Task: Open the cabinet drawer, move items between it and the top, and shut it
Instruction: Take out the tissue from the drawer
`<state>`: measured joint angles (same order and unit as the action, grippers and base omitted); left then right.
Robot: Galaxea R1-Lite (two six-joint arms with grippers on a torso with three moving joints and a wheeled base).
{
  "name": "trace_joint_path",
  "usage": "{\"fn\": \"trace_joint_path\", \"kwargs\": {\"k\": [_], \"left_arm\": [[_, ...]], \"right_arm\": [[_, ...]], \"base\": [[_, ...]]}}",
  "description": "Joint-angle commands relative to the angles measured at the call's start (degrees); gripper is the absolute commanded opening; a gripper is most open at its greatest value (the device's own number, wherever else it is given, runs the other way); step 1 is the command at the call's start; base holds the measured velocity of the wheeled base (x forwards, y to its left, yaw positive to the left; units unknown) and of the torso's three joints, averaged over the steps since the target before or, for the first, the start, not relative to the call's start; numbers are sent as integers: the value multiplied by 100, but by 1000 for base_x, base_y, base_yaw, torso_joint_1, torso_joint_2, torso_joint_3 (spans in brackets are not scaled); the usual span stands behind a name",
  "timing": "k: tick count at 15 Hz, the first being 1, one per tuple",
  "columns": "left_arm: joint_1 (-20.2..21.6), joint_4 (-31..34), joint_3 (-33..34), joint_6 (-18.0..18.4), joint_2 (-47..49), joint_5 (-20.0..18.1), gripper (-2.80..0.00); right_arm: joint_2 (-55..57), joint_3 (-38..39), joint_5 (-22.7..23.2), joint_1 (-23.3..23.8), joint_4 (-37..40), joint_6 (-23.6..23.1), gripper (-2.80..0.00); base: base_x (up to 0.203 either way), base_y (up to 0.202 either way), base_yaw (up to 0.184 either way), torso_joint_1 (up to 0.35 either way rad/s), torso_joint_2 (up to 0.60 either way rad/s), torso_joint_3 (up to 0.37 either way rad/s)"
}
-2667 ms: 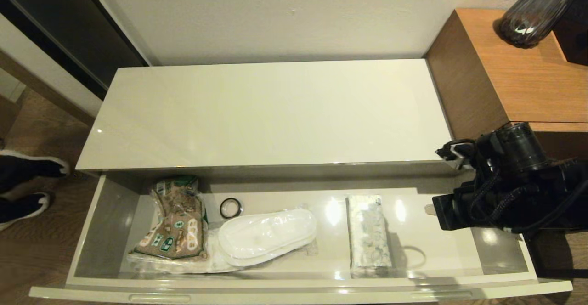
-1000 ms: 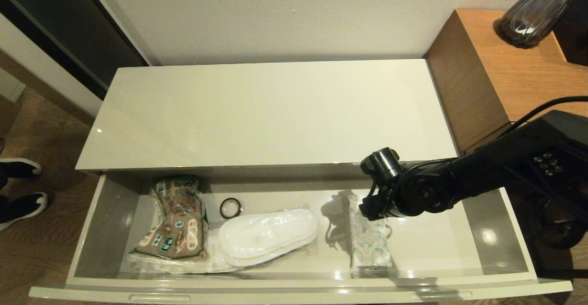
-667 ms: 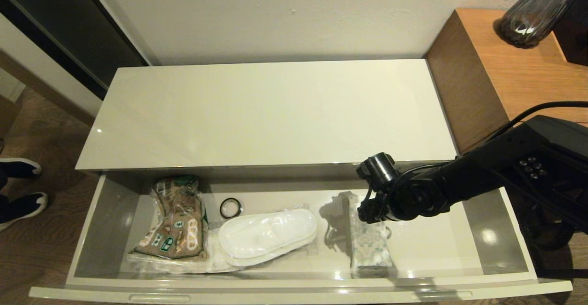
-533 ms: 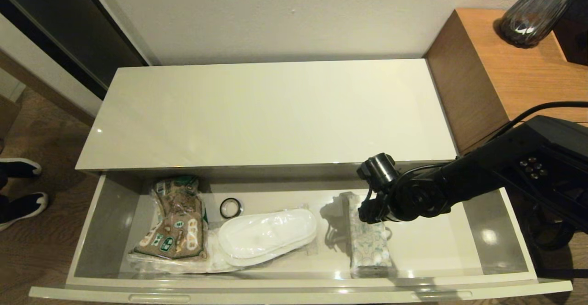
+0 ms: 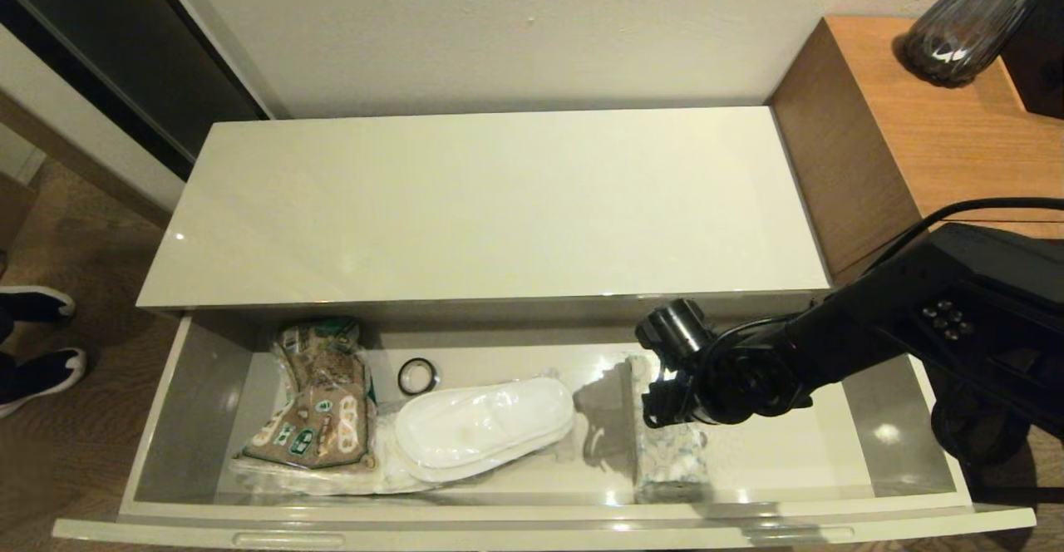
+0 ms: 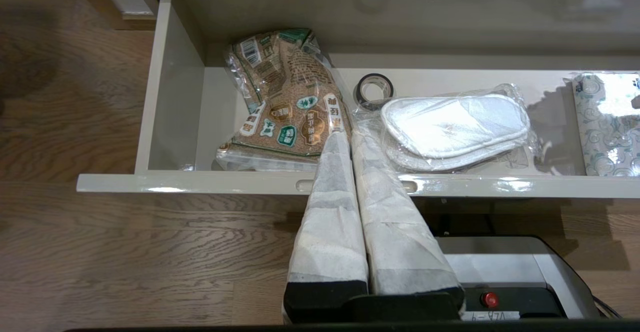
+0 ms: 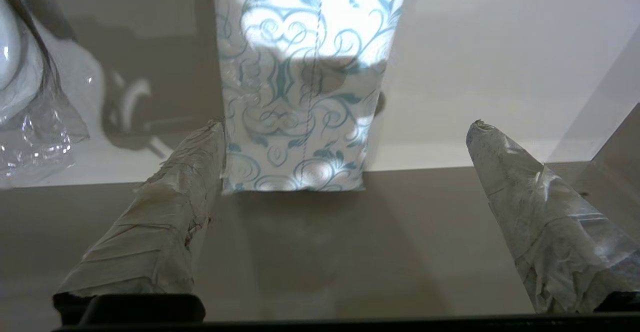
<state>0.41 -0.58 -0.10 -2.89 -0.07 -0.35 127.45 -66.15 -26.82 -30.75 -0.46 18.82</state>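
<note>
The cabinet drawer is pulled out wide below the bare cream top. In it lie the wrapped white slippers near the middle and the blue-printed tissue pack to their right. My right arm reaches down into the drawer, its wrist covering the pack's far end. In the right wrist view my right gripper is open wide, with the tissue pack between the fingers, close beside one finger. My left gripper is shut and empty, low in front of the drawer's front edge.
A brown printed packet and a small black ring lie in the drawer's left part. A higher orange-brown wooden surface with a dark glass vase stands at the right. A person's shoes are on the floor at left.
My right arm has swung from the drawer's right end into the drawer and has sunk lower over the tissue pack. The shoes at left drew back. The left gripper stays shut.
</note>
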Motion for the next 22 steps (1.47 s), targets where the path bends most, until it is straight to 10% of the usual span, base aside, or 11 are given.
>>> {"fn": "trace_joint_path", "kwargs": {"k": [1,22], "left_arm": [[2,-4,1,-6,7,0,-280],[2,-4,1,-10,7,0,-280]], "right_arm": [[72,22,-16,-45,-14,25,0],[1187,-363,-166,36,-710,350,0]], "base": [[0,0,0,0,0,0],[0,0,0,0,0,0]]}}
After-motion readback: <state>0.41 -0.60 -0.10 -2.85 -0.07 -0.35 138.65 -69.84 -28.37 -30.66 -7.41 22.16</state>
